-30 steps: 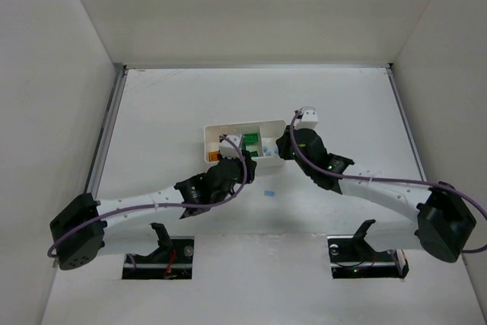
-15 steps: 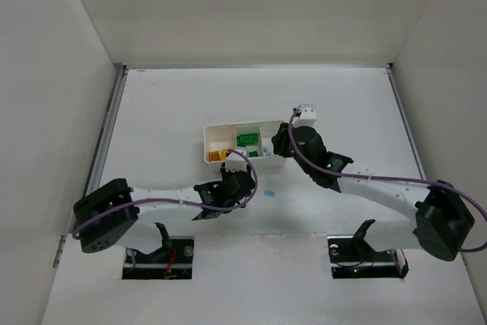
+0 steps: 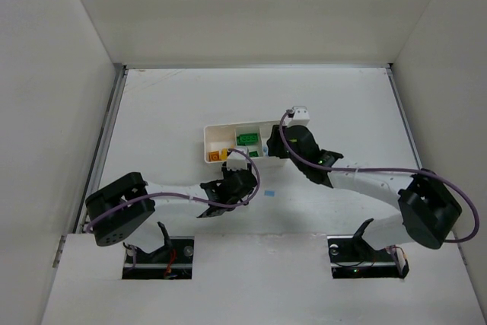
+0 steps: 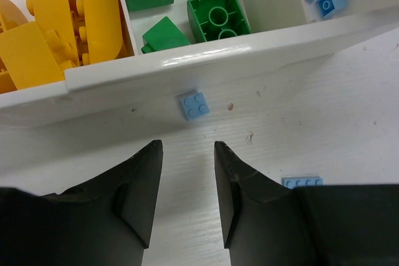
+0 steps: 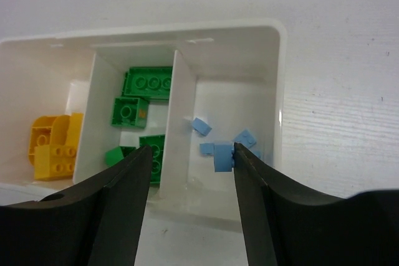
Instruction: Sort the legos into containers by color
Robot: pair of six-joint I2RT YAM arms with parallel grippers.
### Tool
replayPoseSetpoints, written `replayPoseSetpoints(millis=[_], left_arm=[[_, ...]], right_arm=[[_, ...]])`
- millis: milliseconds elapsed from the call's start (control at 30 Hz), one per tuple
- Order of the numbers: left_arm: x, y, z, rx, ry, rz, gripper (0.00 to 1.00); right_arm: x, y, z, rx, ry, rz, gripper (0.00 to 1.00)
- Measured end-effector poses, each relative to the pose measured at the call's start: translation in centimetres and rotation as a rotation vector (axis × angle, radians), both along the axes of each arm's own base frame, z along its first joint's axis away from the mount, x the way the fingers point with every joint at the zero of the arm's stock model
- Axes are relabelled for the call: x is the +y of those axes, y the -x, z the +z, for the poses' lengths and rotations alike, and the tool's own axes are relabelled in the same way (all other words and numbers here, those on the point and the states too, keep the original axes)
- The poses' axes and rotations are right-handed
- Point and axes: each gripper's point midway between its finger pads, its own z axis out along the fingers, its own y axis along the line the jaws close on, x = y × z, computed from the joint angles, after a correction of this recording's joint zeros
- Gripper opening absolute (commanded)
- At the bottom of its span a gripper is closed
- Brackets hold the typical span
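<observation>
The white tray has three containers: yellow legos in the left one, green legos in the middle, light blue legos in the right. My right gripper hangs open above the blue container, and a light blue brick touches its right finger. The left gripper is open with nothing between its fingers, low over the table just in front of the tray wall. A small blue square lego lies against that wall. A blue plate shows partly behind the finger.
In the top view the tray sits mid-table, with the left gripper on its near side and the right gripper at its right end. A loose blue lego lies on the table. Side walls enclose the table.
The right gripper has opened over the tray's right end, freeing the blue brick. My left arm has come down towards the table in front of the tray.
</observation>
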Motion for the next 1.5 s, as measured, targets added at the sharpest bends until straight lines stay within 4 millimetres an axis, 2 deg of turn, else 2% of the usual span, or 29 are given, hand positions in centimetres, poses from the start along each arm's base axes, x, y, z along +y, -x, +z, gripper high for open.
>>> replayPoseSetpoints(millis=[67,133,200,267,333,433,567,600,667,700,767,867,933,1000,1100,1200,1367,1500], left_arm=[[-0.1,0.0,0.0,0.0,0.004,0.001,0.36],[-0.1,-0.1,0.0,-0.002,0.007,0.001,0.36],[-0.2,-0.1,0.1,-0.003,0.01,0.002,0.36],[-0.2,-0.1,0.1,-0.004,0.012,0.002,0.36],[-0.2,-0.1,0.1,-0.004,0.012,0.002,0.36],[-0.2,-0.1,0.1,-0.005,0.015,0.003,0.36],[-0.4,-0.2,0.2,-0.007,0.022,0.003,0.36],[-0.4,-0.2,0.3,-0.007,0.022,0.003,0.36],[-0.4,-0.2,0.4,-0.009,0.026,0.003,0.36],[-0.4,-0.2,0.6,-0.011,0.032,0.003,0.36],[-0.5,-0.2,1.2,-0.021,0.051,0.004,0.36],[-0.4,-0.3,2.5,-0.042,0.093,0.006,0.36],[-0.3,-0.4,3.1,-0.051,0.11,0.011,0.36],[-0.2,-0.6,3.4,-0.056,0.118,0.016,0.36],[0.1,-0.6,3.3,-0.056,0.118,0.022,0.36],[0.5,-0.5,2.8,-0.051,0.108,0.023,0.36],[0.9,-0.5,2.5,-0.046,0.102,0.029,0.36],[1.0,-0.6,2.5,-0.046,0.103,0.033,0.36]], right_arm=[[-0.1,0.1,-0.6,0.015,0.015,0.001,0.66],[-0.1,0.1,-0.4,0.012,0.013,0.001,0.67],[-0.1,0.1,-0.2,0.01,0.012,0.0,0.73],[-0.3,0.1,0.3,0.009,0.012,-0.008,0.72],[-0.2,0.0,0.8,-0.002,0.011,-0.006,0.76],[-0.2,-0.3,1.3,-0.011,0.004,-0.016,0.74],[-0.6,-0.3,1.0,0.001,0.011,-0.022,0.77],[-0.7,-0.4,1.0,0.002,0.013,-0.024,0.82],[-0.8,-0.4,1.1,0.002,0.012,-0.031,0.78],[-0.8,-0.6,1.0,0.002,0.007,-0.034,0.78],[-0.7,-0.6,0.8,0.014,0.009,-0.028,0.86],[-0.6,-0.5,0.7,0.015,0.016,-0.024,0.86],[-0.3,-0.5,0.9,0.011,0.023,-0.01,0.93],[0.1,-0.6,1.1,0.008,0.007,-0.006,0.9],[0.6,-0.5,0.4,0.027,0.001,0.017,0.95],[0.5,-0.2,-0.1,0.038,-0.004,0.015,0.94],[-0.4,-0.8,-1.7,0.082,-0.012,0.004,0.95],[-0.7,-0.6,0.1,0.041,-0.04,0.0,0.97]])
